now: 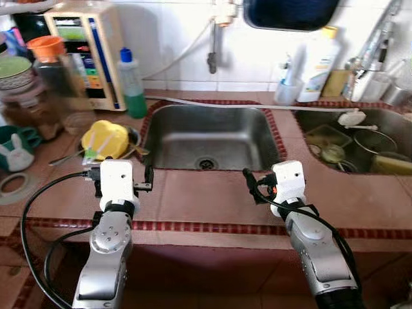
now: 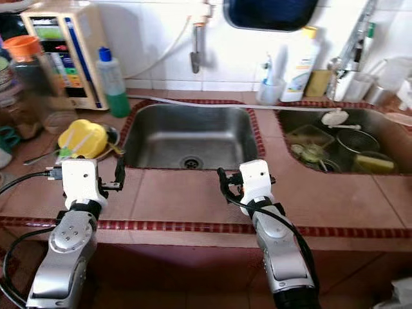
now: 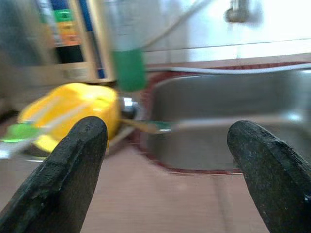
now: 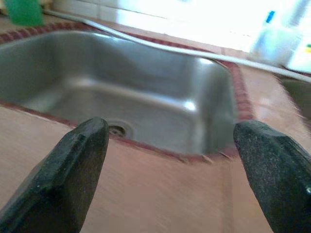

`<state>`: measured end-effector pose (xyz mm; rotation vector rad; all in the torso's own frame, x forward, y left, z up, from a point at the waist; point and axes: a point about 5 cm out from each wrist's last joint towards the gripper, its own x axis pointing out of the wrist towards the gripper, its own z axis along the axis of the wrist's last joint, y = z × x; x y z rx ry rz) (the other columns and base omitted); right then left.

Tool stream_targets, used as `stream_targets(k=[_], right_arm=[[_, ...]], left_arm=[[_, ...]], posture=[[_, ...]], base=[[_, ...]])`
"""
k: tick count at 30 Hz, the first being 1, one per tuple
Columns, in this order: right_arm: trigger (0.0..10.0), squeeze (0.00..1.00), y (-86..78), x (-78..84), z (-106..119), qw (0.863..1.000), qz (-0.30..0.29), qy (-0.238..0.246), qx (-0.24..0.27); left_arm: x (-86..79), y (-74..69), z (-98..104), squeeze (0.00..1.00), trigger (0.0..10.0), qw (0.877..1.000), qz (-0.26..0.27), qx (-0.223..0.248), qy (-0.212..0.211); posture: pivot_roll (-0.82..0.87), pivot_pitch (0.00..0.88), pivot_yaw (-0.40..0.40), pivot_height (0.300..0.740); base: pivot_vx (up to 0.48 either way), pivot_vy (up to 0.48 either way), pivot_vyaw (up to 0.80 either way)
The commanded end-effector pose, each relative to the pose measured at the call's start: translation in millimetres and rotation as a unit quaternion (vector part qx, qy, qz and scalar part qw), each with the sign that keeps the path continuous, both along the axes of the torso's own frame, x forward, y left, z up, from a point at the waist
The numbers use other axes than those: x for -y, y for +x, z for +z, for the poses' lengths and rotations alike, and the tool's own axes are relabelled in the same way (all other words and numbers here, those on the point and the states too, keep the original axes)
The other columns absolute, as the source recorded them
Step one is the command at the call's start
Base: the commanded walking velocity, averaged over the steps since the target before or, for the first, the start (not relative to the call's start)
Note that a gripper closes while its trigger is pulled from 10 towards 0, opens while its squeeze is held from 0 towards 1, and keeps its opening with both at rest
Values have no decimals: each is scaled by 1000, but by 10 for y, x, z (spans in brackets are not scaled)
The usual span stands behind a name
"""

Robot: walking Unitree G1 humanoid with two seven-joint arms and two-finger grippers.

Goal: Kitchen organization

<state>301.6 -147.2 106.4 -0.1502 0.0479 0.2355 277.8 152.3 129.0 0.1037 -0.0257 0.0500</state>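
Observation:
My left gripper (image 3: 167,160) hovers open over the tiled counter (image 1: 206,199), in front of the left corner of the steel sink (image 1: 209,138), with nothing between its fingers. Just beyond it a yellow plastic container (image 1: 106,138) rests on a plate, with a utensil (image 3: 150,126) poking out toward the sink. My right gripper (image 4: 170,165) is open too, empty, above the counter in front of the sink's right corner. A green bottle with a blue cap (image 1: 132,84) stands behind the sink's left corner.
A second sink (image 1: 360,151) on the right holds dishes and a strainer. At the back left stand a beige appliance (image 1: 84,55) and an orange-lidded jar (image 1: 48,71). A white bottle (image 1: 322,61) and a cup (image 1: 288,87) stand at the back wall.

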Motion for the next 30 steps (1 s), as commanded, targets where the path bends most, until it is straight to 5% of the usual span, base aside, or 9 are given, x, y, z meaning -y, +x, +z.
stream_targets(k=[1,13,30], right_arm=[[10000,0,16,-37,57,1000,2,4,10],[10000,0,12,-72,121,1000,16,-3,27],[10000,0,-13,-308,527,992,80,21,99]], left_arm=[[-65,-1,-7,0,10000,1000,9,-4,5],[-80,-4,-6,0,10000,1000,15,-4,10],[-193,-40,107,0,10000,998,36,34,42]], posture=[[64,0,0,740],[63,0,2,740],[62,0,3,740]], base=[[0,-382,0],[0,-396,0],[0,0,0]])
